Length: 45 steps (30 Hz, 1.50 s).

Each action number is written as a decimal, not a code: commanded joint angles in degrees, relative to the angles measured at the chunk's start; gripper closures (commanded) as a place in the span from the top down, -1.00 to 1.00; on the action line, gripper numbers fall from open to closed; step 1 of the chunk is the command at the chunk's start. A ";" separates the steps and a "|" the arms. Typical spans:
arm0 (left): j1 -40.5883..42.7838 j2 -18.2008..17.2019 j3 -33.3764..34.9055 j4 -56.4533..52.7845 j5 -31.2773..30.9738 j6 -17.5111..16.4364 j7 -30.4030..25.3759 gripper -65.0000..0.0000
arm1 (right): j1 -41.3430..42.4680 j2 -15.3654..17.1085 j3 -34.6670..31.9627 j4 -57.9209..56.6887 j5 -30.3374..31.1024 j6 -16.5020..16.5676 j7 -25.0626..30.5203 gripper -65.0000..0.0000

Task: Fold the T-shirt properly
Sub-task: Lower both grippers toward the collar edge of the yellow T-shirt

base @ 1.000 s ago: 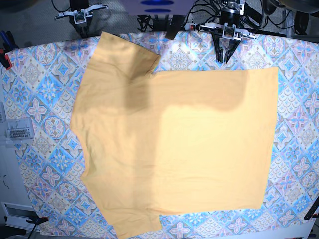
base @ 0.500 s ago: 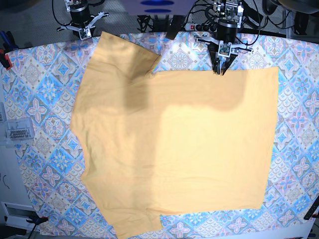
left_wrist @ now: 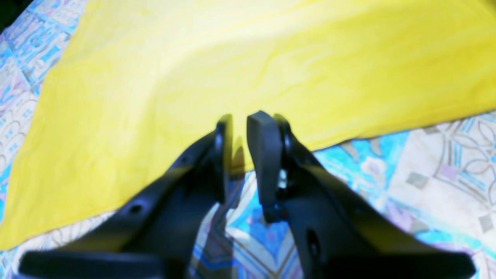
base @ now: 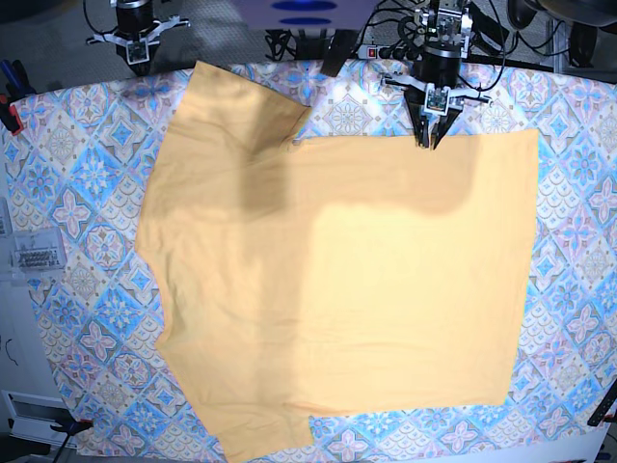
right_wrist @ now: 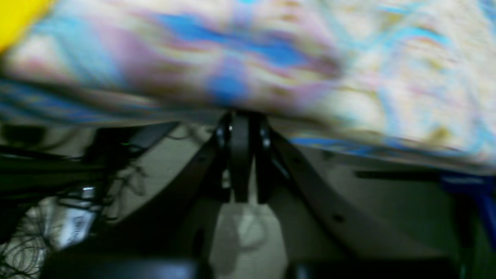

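Observation:
The yellow-orange T-shirt point(base: 366, 280) lies flat on the tablecloth point(base: 87, 174), its body spread out to the right, one sleeve point(base: 231, 96) spread at the back left. My left gripper point(base: 427, 141) hangs at the shirt's back edge. In the left wrist view, my left gripper point(left_wrist: 240, 131) has its black fingers a narrow gap apart over the T-shirt point(left_wrist: 232, 58) hem, with nothing between them. My right gripper point(base: 135, 60) is off the table's back left corner. The blurred right wrist view shows that gripper point(right_wrist: 240, 130) shut and empty.
A clear plastic box point(base: 34, 256) sits at the table's left edge. Cables and a power strip point(base: 386, 39) run behind the table. Red clamps point(base: 12, 116) hold the tablecloth at the left edge. Bare patterned tablecloth point(left_wrist: 426, 174) borders the shirt.
My left gripper has come forward and down to the shirt's back edge. The right arm has drawn back to the left, off the table, and its jaws have stayed shut.

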 commanded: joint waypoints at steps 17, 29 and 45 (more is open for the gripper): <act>0.35 -0.18 -0.12 0.78 -0.17 0.25 -1.62 -0.66 | -11.12 -1.79 6.97 5.11 1.38 -1.59 15.19 -1.00; 0.61 0.88 -0.12 0.87 -0.17 0.25 -1.62 -0.66 | -10.60 -2.05 -0.68 27.00 1.29 -1.41 -3.45 -0.92; 9.84 -2.99 -5.75 12.47 5.90 0.16 -1.18 -0.40 | -9.72 -1.70 -2.70 32.89 1.20 -1.32 -16.29 -0.93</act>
